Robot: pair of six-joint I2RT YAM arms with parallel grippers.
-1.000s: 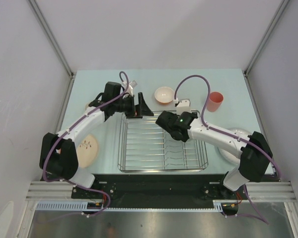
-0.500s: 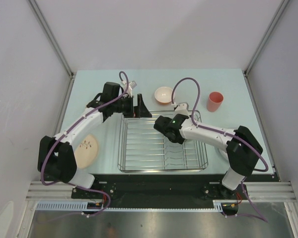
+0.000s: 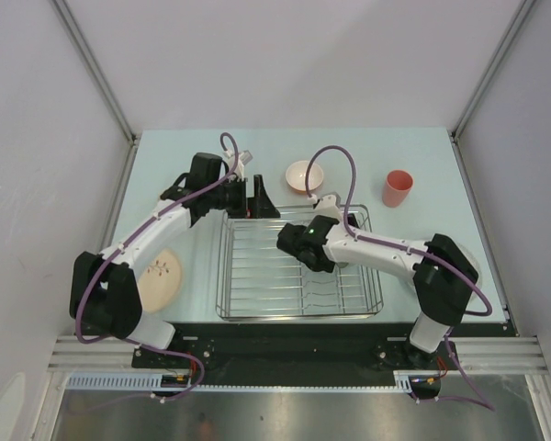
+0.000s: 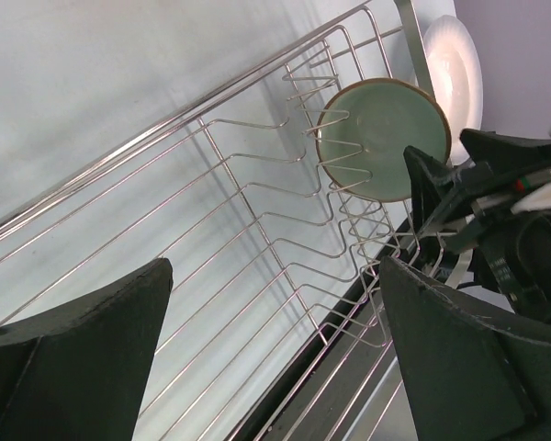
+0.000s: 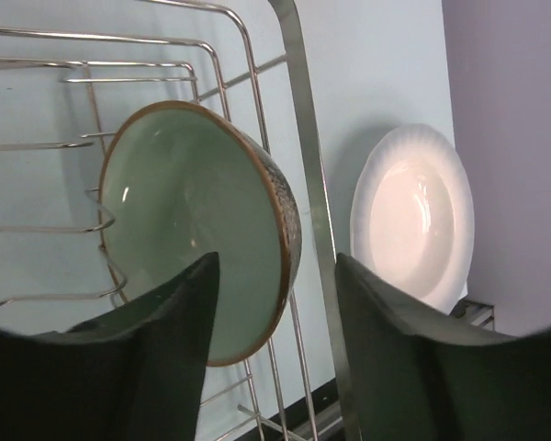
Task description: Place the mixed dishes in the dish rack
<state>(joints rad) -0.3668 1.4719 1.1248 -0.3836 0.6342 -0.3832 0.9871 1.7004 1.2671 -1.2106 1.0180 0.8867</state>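
Note:
The dish rack (image 3: 257, 276) stands mid-table. The grey-green bowl (image 5: 193, 230) stands on edge between tines at the rack's right side, and also shows in the left wrist view (image 4: 381, 138). My right gripper (image 5: 277, 266) is open and empty, a short way back from the bowl; it hovers over the rack (image 3: 305, 250). My left gripper (image 4: 275, 276) is open and empty over the rack's far left corner (image 3: 255, 197). The white plate (image 5: 411, 216) lies right of the rack. The orange bowl (image 3: 304, 175), salmon-pink cup (image 3: 397, 187) and salmon-pink plate (image 3: 159, 278) are on the table. The mug is out of view.
Grey walls with metal posts (image 3: 101, 83) enclose the table on three sides. The right arm (image 3: 386, 250) stretches across the rack's right half and hides what lies under it.
My right gripper has turned a little but has barely moved. My left arm has barely moved.

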